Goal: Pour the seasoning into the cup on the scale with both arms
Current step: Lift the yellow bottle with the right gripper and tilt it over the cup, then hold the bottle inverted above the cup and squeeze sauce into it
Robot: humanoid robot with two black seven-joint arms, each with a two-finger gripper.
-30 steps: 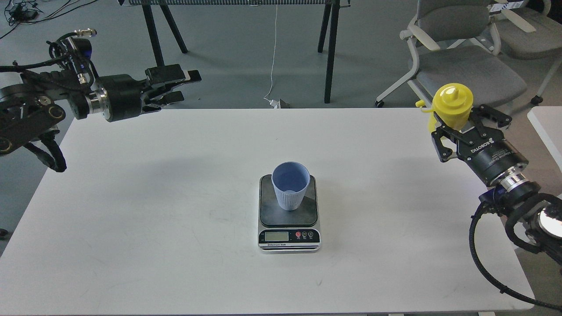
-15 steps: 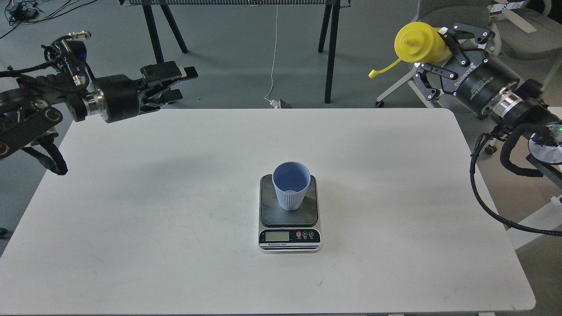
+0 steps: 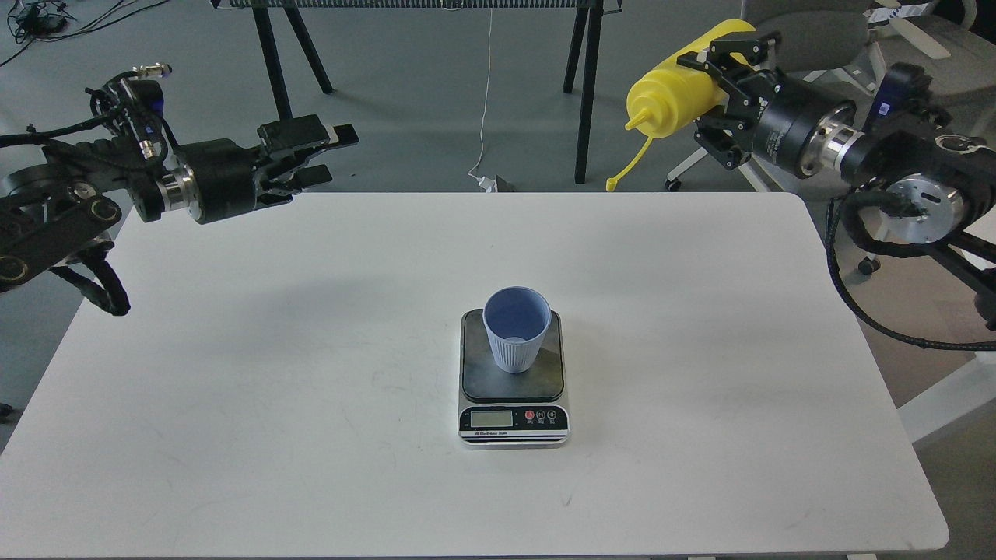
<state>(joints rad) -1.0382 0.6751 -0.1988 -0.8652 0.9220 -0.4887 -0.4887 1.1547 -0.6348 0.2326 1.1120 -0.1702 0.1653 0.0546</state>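
Observation:
The pale blue ribbed cup (image 3: 513, 337) stands upright on the dark platform of the small scale (image 3: 512, 408) at the table's middle. My right gripper (image 3: 720, 89) is shut on the yellow seasoning bottle (image 3: 677, 97) and holds it high past the table's far right edge. The bottle lies nearly level, nozzle pointing left and slightly down, its tethered cap (image 3: 612, 185) hanging below. It is well up and right of the cup. My left gripper (image 3: 331, 155) is open and empty over the table's far left corner.
The white table (image 3: 311, 373) carries only the scale and cup. Behind it stand black stand legs (image 3: 583, 93) and a white cable. Grey office chairs (image 3: 840, 47) sit behind my right arm.
My right arm has swung the bottle left and tipped it from nearly upright to nearly level, nozzle toward the left. My left gripper has barely moved. Cup and scale have not moved.

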